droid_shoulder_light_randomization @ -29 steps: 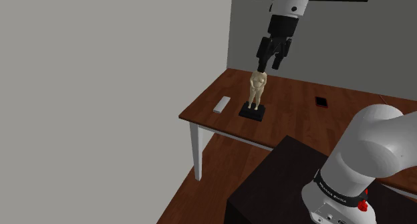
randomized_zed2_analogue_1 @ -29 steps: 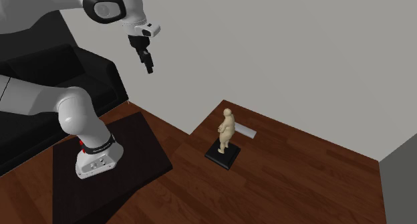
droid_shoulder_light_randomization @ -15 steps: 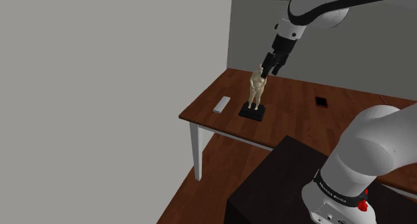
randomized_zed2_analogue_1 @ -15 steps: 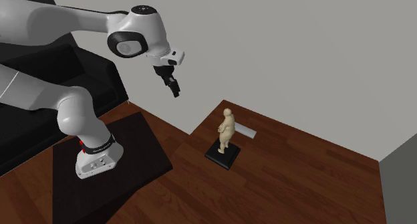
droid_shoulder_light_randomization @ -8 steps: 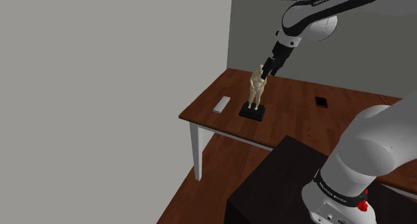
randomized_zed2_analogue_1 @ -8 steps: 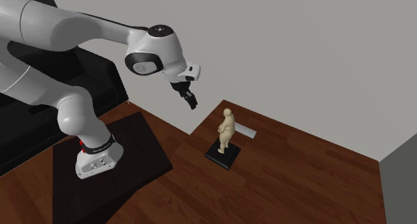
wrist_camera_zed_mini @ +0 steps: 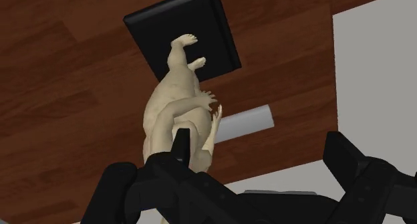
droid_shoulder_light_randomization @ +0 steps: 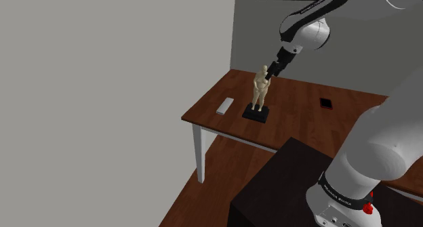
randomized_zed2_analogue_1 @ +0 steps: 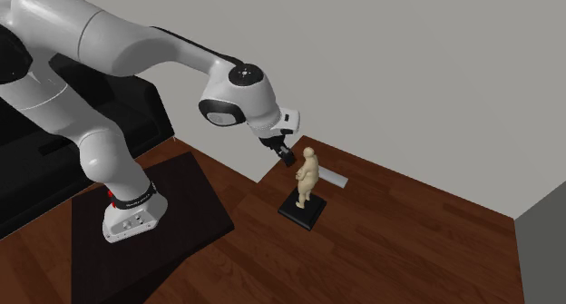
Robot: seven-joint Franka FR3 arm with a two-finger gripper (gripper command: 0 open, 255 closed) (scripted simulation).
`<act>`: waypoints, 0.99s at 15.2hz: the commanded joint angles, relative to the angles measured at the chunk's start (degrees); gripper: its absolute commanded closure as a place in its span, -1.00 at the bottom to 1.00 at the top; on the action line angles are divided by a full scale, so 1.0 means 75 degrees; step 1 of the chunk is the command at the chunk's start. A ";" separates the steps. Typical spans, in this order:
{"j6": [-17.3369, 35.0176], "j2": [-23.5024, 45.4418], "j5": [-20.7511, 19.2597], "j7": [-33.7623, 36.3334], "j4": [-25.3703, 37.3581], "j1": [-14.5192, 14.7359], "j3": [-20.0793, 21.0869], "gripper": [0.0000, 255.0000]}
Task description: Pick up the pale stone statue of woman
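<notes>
The pale tan statue of a woman point(droid_shoulder_light_randomization: 260, 90) stands upright on a black square base point(droid_shoulder_light_randomization: 256, 113) near the corner of the brown wooden table point(droid_shoulder_light_randomization: 298, 117). My black gripper point(droid_shoulder_light_randomization: 271, 73) hangs right beside the statue's head, on the shoulder view's right. From the second exterior view the gripper point(randomized_zed2_analogue_1: 284, 154) sits just left of the statue point(randomized_zed2_analogue_1: 308, 177). Seen from the wrist, the statue point(wrist_camera_zed_mini: 170, 102) lies under and beside one finger point(wrist_camera_zed_mini: 179, 149). The other finger point(wrist_camera_zed_mini: 344, 156) stands well apart, so the gripper point(wrist_camera_zed_mini: 257, 139) is open and clasps nothing.
A flat white bar point(droid_shoulder_light_randomization: 224, 106) lies near the table's edge beside the statue. A small black slab point(droid_shoulder_light_randomization: 326, 103) rests farther along the table. A grey wall rises behind the table. My dark stand point(droid_shoulder_light_randomization: 278, 185) is at lower right; a black sofa point(randomized_zed2_analogue_1: 100, 93) is behind the arm.
The arm has swung down and over toward the statue. The gripper went from high above the table to right beside the statue's head. The statue has not moved.
</notes>
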 commanded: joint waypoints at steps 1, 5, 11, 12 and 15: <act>0.0208 0.0647 0.0763 -0.0797 0.0369 0.0204 -0.0389 -1.00; 0.0201 0.1852 0.2332 -0.2244 0.1164 0.0229 -0.0764 -1.00; 0.0548 0.2339 0.3111 -0.2906 0.1010 0.0143 -0.0653 -1.00; 0.0628 0.2476 0.3332 -0.3090 0.0983 0.0115 -0.0615 -1.00; 0.0628 0.2463 0.3315 -0.3077 0.0978 0.0112 -0.0611 1.00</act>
